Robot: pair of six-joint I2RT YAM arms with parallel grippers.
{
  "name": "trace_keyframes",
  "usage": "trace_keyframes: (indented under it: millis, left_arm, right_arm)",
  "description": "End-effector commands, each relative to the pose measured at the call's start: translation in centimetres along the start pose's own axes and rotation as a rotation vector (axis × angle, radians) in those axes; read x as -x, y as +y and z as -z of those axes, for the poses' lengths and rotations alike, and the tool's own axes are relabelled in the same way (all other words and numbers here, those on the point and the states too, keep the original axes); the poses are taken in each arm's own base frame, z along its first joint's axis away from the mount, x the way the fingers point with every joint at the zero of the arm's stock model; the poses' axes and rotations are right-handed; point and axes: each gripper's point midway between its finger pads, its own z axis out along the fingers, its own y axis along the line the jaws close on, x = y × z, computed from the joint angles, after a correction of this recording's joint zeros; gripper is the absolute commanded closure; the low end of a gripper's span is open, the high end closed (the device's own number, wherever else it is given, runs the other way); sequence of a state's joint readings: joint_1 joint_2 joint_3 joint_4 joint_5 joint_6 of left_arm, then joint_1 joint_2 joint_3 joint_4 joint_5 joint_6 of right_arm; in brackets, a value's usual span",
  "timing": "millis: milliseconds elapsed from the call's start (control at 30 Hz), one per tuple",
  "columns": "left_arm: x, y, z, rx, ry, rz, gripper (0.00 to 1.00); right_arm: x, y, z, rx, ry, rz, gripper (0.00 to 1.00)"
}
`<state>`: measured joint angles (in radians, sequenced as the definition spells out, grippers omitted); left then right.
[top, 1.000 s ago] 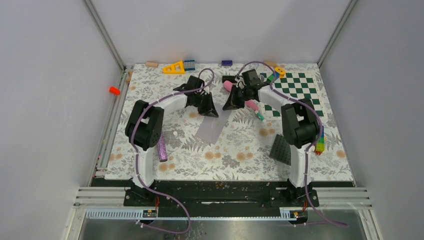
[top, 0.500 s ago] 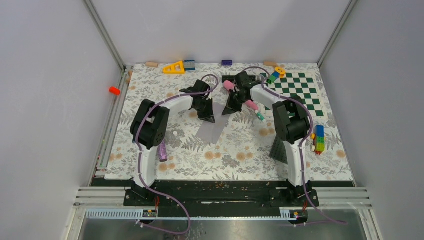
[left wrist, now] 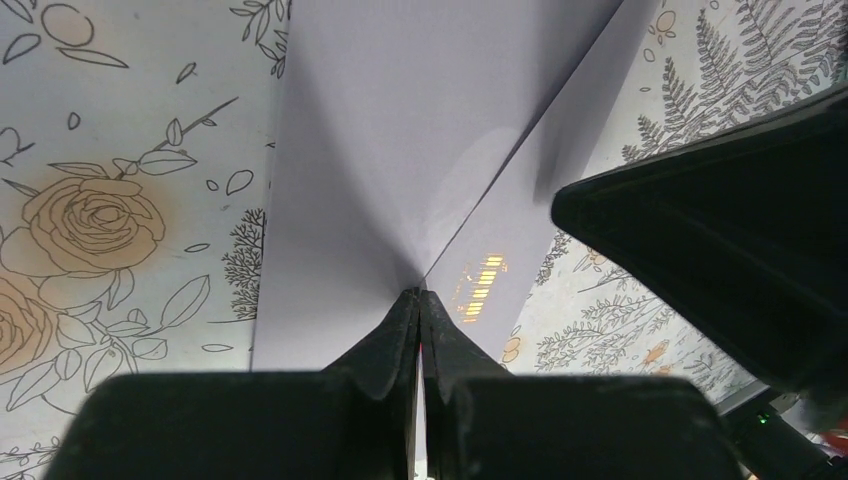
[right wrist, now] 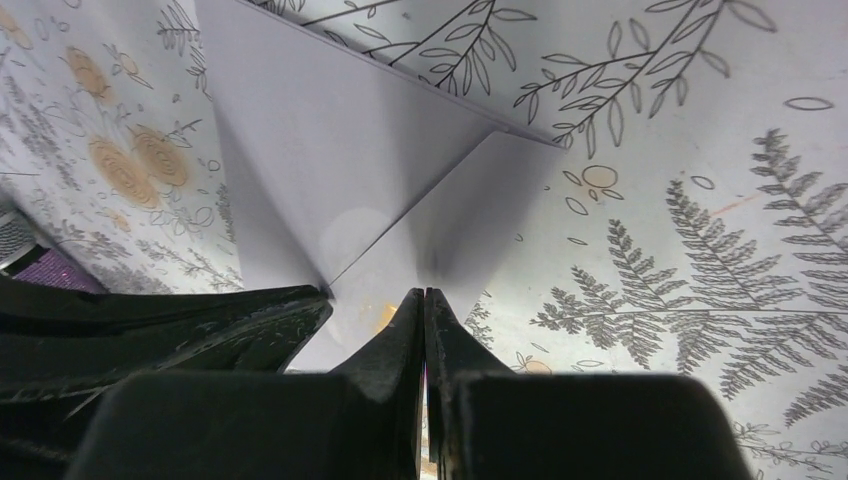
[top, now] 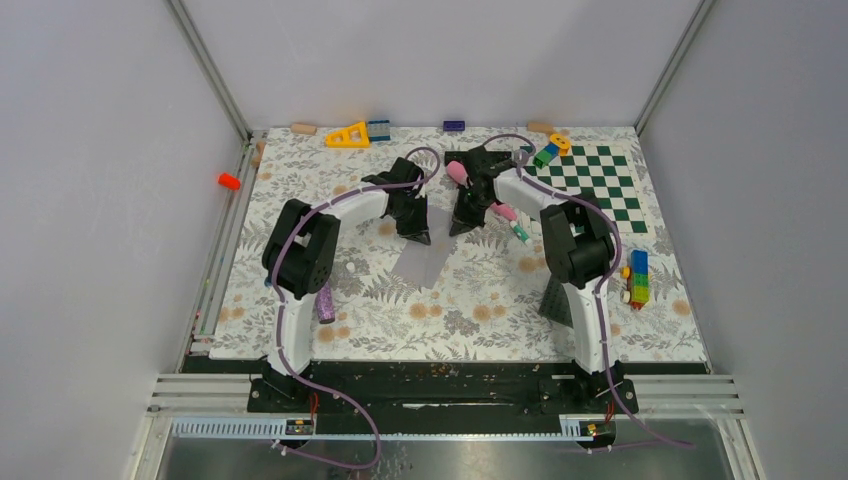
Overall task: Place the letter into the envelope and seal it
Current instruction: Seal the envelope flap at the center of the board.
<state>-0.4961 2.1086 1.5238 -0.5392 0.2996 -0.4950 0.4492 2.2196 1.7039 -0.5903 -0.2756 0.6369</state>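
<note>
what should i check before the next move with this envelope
1. Left gripper grip on the envelope: none, it is shut and pressing on the paper's crease.
2. Right gripper grip: cannot tell; it is shut at the envelope's edge, but a pinch is unclear.
3. Letter inside the envelope: cannot tell; no tan sheet is in view.
4. Envelope sealed: cannot tell; only a diagonal fold shows.
5. Grippers apart from each other: ok, close but not touching in the top view.
</note>
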Motion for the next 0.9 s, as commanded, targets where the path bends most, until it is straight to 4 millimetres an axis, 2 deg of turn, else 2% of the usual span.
trace_keyframes:
  millis: [0,133,300,400,500,600,667,767,867]
  left_arm:
    - [2.0,-2.3,2.1,-0.045,-0.066,-0.055,1.0]
    - [1.6,-2.2,2.0,-0.039,-0.061,-0.058,1.0]
    - [0.8,-2.1,2.1,-0.079,-0.053,-0.025,1.0]
    - [1.9,-2.8,3.6,-0.179,-0.089,-0.003,1.0]
    - [3.2,-2.5,5.3,-0.213,-0.138,0.007,1.0]
    - [4.5,-0.6,6.2,-0.179,-0.183,0.038,1.0]
    - [5.0,0.7,6.2,-0.142,-0.2,0.066,1.0]
    - [4.5,1.9,5.1,-0.09,-0.175,0.097,1.0]
    - [3.4,1.8,3.8,-0.103,-0.119,0.116,1.0]
  right_arm:
    - [-0.5,0.2,-0.7,-0.06,-0.007,0.044,1.0]
    - [-0.7,0.7,-0.4,-0.038,0.001,0.043,1.0]
    - [-1.2,2.7,1.9,0.123,-0.023,0.067,1.0]
    - [-2.0,4.5,3.1,0.264,-0.037,0.083,1.0]
    - [-2.2,5.7,4.0,0.371,-0.074,0.117,1.0]
    - [-2.0,5.9,3.9,0.432,-0.073,0.077,1.0]
    - [-2.2,6.0,3.0,0.456,-0.052,0.029,1.0]
    - [-2.5,6.1,1.7,0.471,-0.033,-0.006,1.0]
    - [-2.5,5.7,1.2,0.444,-0.037,-0.019,1.0]
